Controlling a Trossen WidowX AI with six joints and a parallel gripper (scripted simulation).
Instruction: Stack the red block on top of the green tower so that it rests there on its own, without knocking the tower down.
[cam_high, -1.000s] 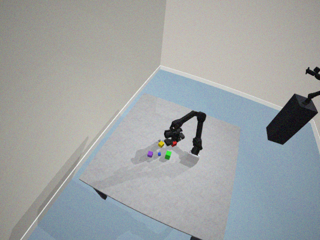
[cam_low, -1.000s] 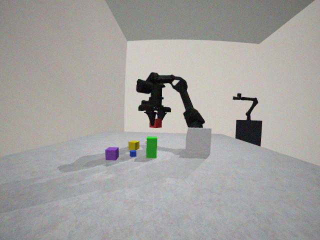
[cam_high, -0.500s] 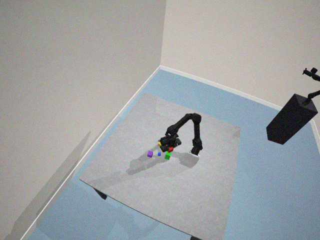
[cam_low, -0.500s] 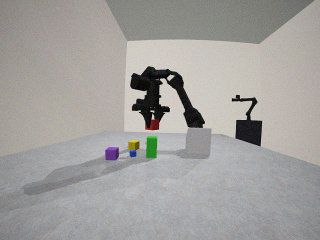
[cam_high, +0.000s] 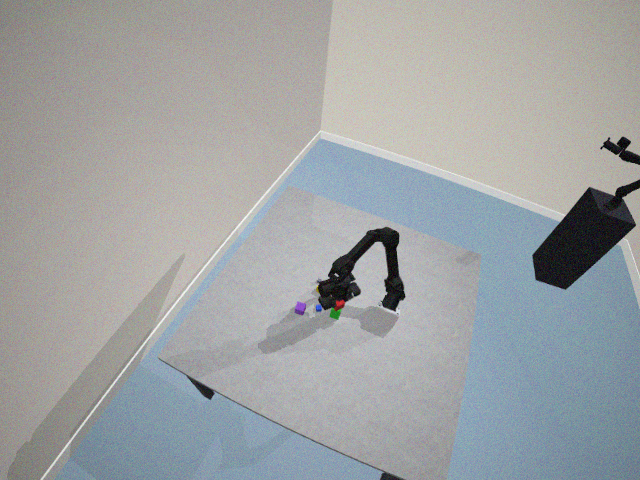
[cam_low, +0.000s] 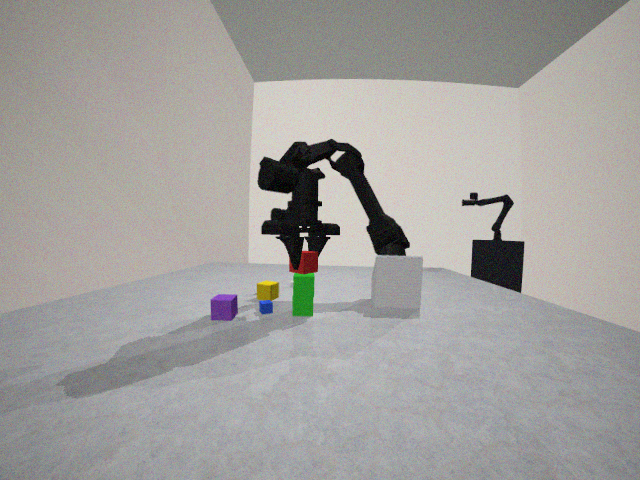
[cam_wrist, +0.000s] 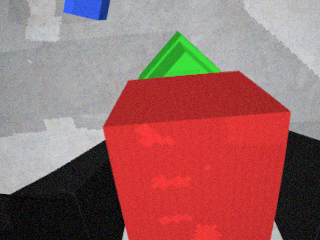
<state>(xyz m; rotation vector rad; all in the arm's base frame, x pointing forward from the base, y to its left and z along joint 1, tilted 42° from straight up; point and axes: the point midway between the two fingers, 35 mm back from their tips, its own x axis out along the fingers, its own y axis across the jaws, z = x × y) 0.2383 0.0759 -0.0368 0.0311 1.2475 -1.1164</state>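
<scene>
My tool grips the red block just above the green tower. In the wrist view, the tower's top peeks out at the block's 12 o'clock. Contact between them: cannot tell.

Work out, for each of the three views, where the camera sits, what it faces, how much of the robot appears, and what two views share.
Top: high in the room, looking down at the table; the whole arm shows.
Exterior: low at table height, facing the gripper shut on the red block just above the green tower; the whole arm shows.
Wrist: on the gripper, looking down past the red block; only dark fingers show.
Shared: exterior and wrist both show the blue cube.
</scene>
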